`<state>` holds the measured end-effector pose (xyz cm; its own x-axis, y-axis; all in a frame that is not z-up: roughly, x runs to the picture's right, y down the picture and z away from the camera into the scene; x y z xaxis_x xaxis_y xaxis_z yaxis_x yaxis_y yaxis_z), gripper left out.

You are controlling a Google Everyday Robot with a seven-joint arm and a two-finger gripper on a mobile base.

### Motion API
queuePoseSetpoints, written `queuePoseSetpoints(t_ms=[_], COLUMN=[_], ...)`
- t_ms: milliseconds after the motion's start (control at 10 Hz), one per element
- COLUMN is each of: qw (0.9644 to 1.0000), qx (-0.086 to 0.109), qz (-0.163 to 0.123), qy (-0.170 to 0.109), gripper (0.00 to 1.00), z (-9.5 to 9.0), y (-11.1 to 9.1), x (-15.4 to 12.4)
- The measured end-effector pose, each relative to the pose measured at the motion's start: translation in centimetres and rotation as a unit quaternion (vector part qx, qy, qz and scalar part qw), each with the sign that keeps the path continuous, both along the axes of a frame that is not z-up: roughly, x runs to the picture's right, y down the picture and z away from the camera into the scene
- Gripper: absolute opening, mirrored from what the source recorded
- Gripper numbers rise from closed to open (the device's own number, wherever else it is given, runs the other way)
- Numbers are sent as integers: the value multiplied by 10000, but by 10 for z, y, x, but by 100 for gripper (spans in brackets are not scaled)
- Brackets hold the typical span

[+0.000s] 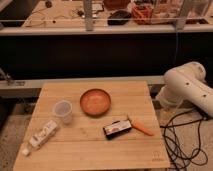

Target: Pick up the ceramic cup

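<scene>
One ceramic cup (63, 110) stood upright on the left part of the wooden table (90, 152), just beside the orange bowl (95, 101), untouched; the white arm (186, 90) curled off the table's right edge; its gripper lay out of view, jaws spread wide.

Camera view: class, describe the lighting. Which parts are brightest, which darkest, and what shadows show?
Camera view: warm light falls on the table and the back shelf; the space under that shelf is darkest; the cup and bowl cast only faint shadows; the white arm at right is among the brightest, its tool out of frame.
</scene>
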<state>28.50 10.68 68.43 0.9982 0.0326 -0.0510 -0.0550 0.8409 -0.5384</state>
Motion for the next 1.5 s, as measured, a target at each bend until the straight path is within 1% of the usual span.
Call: queuePoseSetpoints(t_ms=[800, 1000, 1200, 1300, 1500], qw=[10000, 9993, 9974, 9967, 9953], qx=[8, 44, 62, 67, 77], qz=[-31, -345, -671, -762, -912], qy=[-1, -126, -253, -271, -306], gripper=[80, 80, 80, 80, 80], z=[-2, -8, -16, -18, -22], y=[-1, -9, -17, -20, -22], x=[-1, -27, -61, -67, -72])
